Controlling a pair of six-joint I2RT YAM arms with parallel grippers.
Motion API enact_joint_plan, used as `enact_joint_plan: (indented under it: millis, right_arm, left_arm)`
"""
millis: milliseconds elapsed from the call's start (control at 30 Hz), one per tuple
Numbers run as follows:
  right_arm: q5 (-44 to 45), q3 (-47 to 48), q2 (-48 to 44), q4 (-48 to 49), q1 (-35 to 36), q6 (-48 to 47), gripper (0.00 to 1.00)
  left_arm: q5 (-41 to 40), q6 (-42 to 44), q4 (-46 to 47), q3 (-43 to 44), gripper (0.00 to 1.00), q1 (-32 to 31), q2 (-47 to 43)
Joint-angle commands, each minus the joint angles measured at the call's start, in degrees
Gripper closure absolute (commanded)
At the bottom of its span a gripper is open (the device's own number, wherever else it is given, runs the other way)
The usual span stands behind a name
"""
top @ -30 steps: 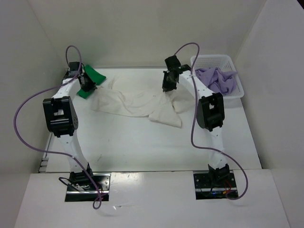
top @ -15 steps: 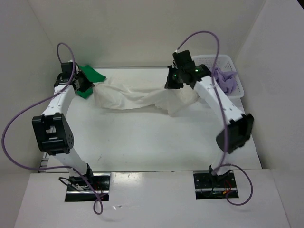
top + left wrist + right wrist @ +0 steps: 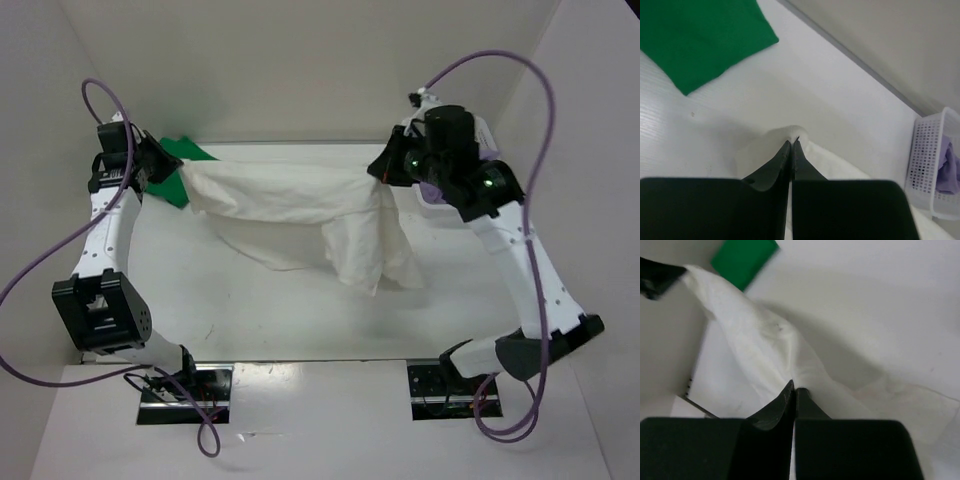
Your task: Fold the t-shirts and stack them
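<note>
The cream-white shirt (image 3: 290,195) is held stretched near the table's (image 3: 250,310) far edge.
Light, limp cloth; its upper corners are clamped in the jaws of the left gripper (image 3: 791,144) and right gripper (image 3: 794,388).

The hanging t-shirt (image 3: 290,200) spans the table (image 3: 300,310); the flat t-shirt (image 3: 193,153) lies behind its left end.

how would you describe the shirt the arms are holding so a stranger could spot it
On the white table, look toward the back wall, between the two arms. The cream-white shirt hangs stretched between the left gripper and right gripper. It is the only one held up; the green shirt lies flat at back left.
</note>
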Motion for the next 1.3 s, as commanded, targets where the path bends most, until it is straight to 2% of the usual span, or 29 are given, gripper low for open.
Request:
enact_joint_plan:
  millis: [0,100,200,300,467,533,600,633,700,733,767,833,867,933,1000,1033,1100,1133,1200,1267]
  right_arm:
    - [-2.7,-12.0,6.3,3.9,-1.6,-1.5,1.00]
    - [-4.1,-20.2,11.1,11.1,-4.0,-2.0,1.00]
    - [-3.4,-22.5,19.1,16.0,-6.5,-2.8,1.00]
    - [-3.5,-16.7,28.3,16.6,-8.1,-2.8,1.00]
    - [-2.5,-1.6,39.8,15.3,-8.6,-1.6,1.00]
    - [-1.4,4.8,42.5,13.2,-8.6,-1.1,0.99]
    - [-0.7,7.3,45.0,12.6,-8.6,-1.0,0.95]
    - [-0.7,9.2,45.0,12.6,-8.6,-0.4,0.89]
    - [-1.4,10.5,45.8,11.5,-8.6,-0.4,0.78]
    - [-1.4,10.5,45.8,11.5,-8.6,-0.4,0.72]
    - [-1.4,10.5,45.0,11.5,-8.6,-0.4,0.64]
    - [-1.4,6.4,41.9,11.5,-8.6,-0.4,0.58]
    - [-1.4,4.5,40.5,12.3,-8.6,0.2,0.55]
    - [-1.4,-2.0,35.8,14.3,-8.6,0.7,0.54]
    - [-3.0,-9.2,30.8,17.0,-8.6,1.2,0.54]
    - [-3.0,-11.4,29.3,17.6,-8.6,1.8,0.54]
    - [-5.2,-17.1,26.9,18.9,-8.6,2.3,0.65]
    - [-5.8,-18.8,25.0,19.5,-8.6,2.3,0.72]
    - [-7.0,-21.9,24.0,20.1,-8.6,2.3,0.85]
    - [-7.5,-23.9,23.2,20.7,-8.6,2.3,0.85]
  left_arm:
    - [-1.6,0.6,1.4,-3.2,0.98,0.7,3.0]
    - [-1.0,0.6,2.8,-5.0,0.98,0.7,6.8]
    - [-1.0,0.6,3.3,-5.5,0.98,0.7,11.5]
    - [-1.8,1.1,3.3,-2.3,0.98,-0.5,16.6]
    - [-5.3,1.7,1.9,8.7,0.95,-2.4,25.3]
    - [-5.9,1.7,0.6,11.7,0.87,-3.0,28.7]
    - [-6.4,1.7,0.6,14.7,0.77,-3.5,30.3]
    - [-6.4,1.7,0.6,15.2,0.66,-3.5,30.9]
    - [-6.4,1.7,0.6,15.8,0.55,-3.5,31.6]
    - [-6.4,2.3,0.6,16.4,0.40,-3.5,31.1]
    - [-7.3,2.3,0.6,15.4,0.33,-3.5,30.1]
    - [-8.7,3.0,1.9,10.1,0.18,-3.5,25.9]
    - [-8.7,3.0,3.3,7.9,0.06,-2.8,24.4]
    - [-8.1,2.4,3.8,3.6,0.00,-1.7,19.3]
    - [-8.1,2.4,5.8,-4.4,0.02,-1.0,13.6]
    - [-8.6,1.7,6.9,-7.6,0.09,-1.0,11.4]
    - [-8.6,1.2,9.3,-13.3,0.25,-1.0,5.9]
    - [-8.6,1.2,10.1,-17.5,0.40,-1.0,4.6]
    - [-8.6,1.2,11.3,-21.0,0.47,-1.0,1.3]
    - [-10.0,2.9,11.3,-23.0,0.50,-1.0,0.7]
